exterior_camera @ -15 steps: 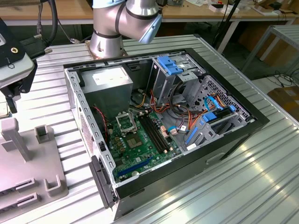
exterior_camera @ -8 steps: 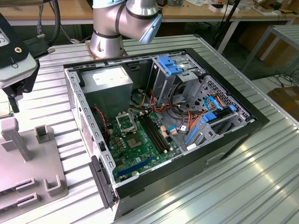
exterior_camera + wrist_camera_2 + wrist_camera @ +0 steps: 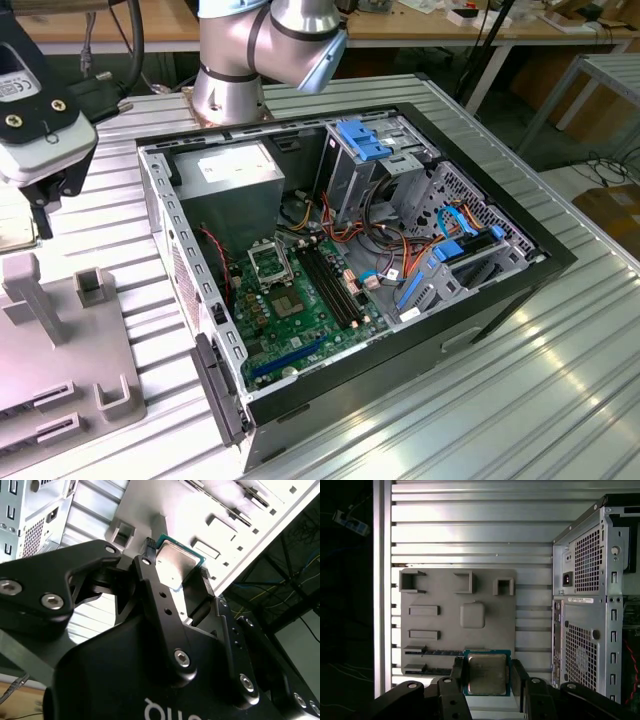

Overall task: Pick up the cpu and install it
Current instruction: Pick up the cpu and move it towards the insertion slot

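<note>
Pincer (image 3: 486,676) is clamped on the cpu (image 3: 486,673), with fingers (image 3: 457,676) pressed against two opposite edges. The same grip is seen in the second wrist view (image 3: 177,572). Cpu is held flat over the edge of the grey fixture plate (image 3: 490,587), beside the open PC case (image 3: 480,290). The motherboard (image 3: 300,320) socket (image 3: 268,262) inside the case is well apart from it.

cpu (image 3: 486,674) side edges hidden behind hand (image 3: 487,677) fingers (image 3: 457,672); grey tray (image 3: 95,345) cut off.
</note>
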